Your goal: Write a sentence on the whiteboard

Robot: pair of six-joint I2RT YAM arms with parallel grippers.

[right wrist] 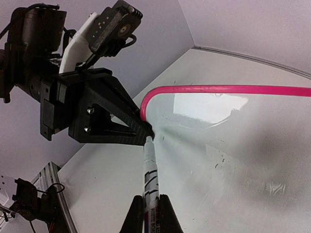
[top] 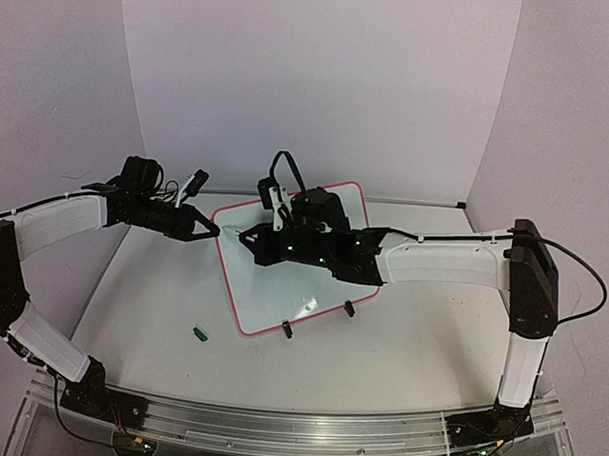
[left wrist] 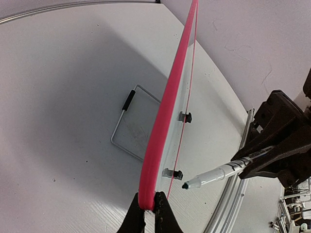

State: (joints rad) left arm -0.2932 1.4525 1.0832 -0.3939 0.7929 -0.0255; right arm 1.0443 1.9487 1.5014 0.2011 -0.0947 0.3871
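Item one, the whiteboard: pink-red rim, rounded corners, set askew at the middle of your tabletop, its two black clip feet on the near edge. Item two, your left tool: closed on the board's rim at the far-left corner, with both fingers pinching the pink edge in the left wrist view. Item three, your right tool: closed around the barrel of a white marker, reaching across the board from the right. The marker's green tip points into that same corner, just beside the left tool's fingertip; whether it touches the board surface you cannot tell from these views. Item four, a small green cap: lying loose on the tabletop, near the board's near-left corner but apart from it. Item five, a wire loop with a black sleeve: the board's prop stand, behind the board.
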